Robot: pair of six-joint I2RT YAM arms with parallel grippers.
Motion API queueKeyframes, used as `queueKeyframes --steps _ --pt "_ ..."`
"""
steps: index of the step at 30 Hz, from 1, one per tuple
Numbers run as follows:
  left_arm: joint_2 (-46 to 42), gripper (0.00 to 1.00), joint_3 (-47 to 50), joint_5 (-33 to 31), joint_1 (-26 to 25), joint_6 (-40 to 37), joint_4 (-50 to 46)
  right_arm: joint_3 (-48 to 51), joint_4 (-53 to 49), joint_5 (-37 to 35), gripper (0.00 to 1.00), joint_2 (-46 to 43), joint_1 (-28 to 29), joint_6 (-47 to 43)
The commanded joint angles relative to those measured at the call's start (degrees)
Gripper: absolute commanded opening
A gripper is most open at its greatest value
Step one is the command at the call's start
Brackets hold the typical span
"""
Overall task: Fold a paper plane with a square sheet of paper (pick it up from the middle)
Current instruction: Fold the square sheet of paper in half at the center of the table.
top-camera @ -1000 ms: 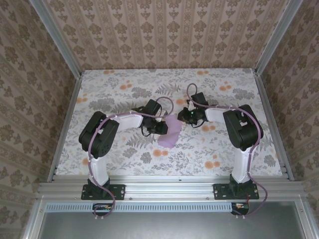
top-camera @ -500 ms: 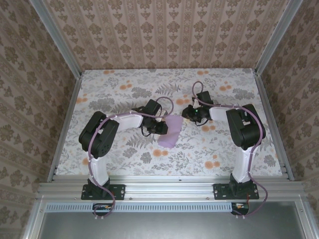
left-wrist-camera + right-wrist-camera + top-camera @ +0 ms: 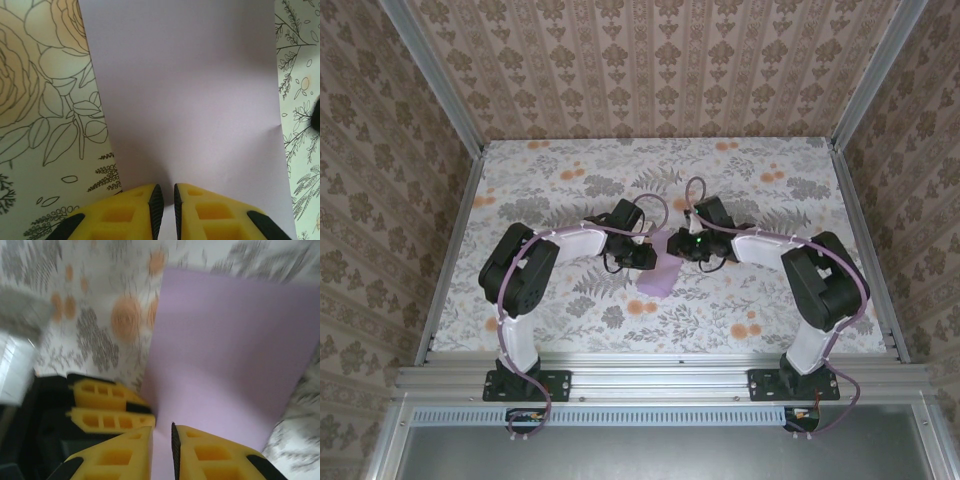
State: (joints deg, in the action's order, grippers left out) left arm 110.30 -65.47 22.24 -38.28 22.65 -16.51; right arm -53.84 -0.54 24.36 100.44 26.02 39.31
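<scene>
Left gripper (image 3: 165, 190) clamps the sheet (image 3: 190, 100); right gripper (image 3: 162, 432) beside it.
Right fingers (image 3: 215, 455) nearly together, grip unclear: align edges before creasing.

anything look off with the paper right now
Nothing torn or spilled. The square sheet of paper is pinched by the left tool, so it seems to sit tilted off the floral tabletop rather than flat. One faint kink marks its right edge in the left wrist view.
</scene>
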Motion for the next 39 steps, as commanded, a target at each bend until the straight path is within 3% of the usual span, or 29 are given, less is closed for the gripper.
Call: queueKeyframes --steps 1,13,30,39 --pt "4.87 0.2 1.88 -3.34 -0.53 -0.95 -7.39 1.18 -1.7 0.19 0.21 0.85 1.09 1.71" --pt "5.24 0.19 1.53 -4.11 -0.63 -1.47 -7.83 3.14 -2.94 -0.55 0.21 4.95 1.84 0.16" --pt "6.77 0.17 -0.26 -4.49 -0.52 -2.47 -9.64 9.96 -6.65 -0.07 0.21 -1.58 1.93 -2.67" --pt "6.75 0.17 -0.27 -4.4 -0.5 -2.7 -9.87 8.02 0.32 3.74 0.21 -4.95 3.79 2.71"
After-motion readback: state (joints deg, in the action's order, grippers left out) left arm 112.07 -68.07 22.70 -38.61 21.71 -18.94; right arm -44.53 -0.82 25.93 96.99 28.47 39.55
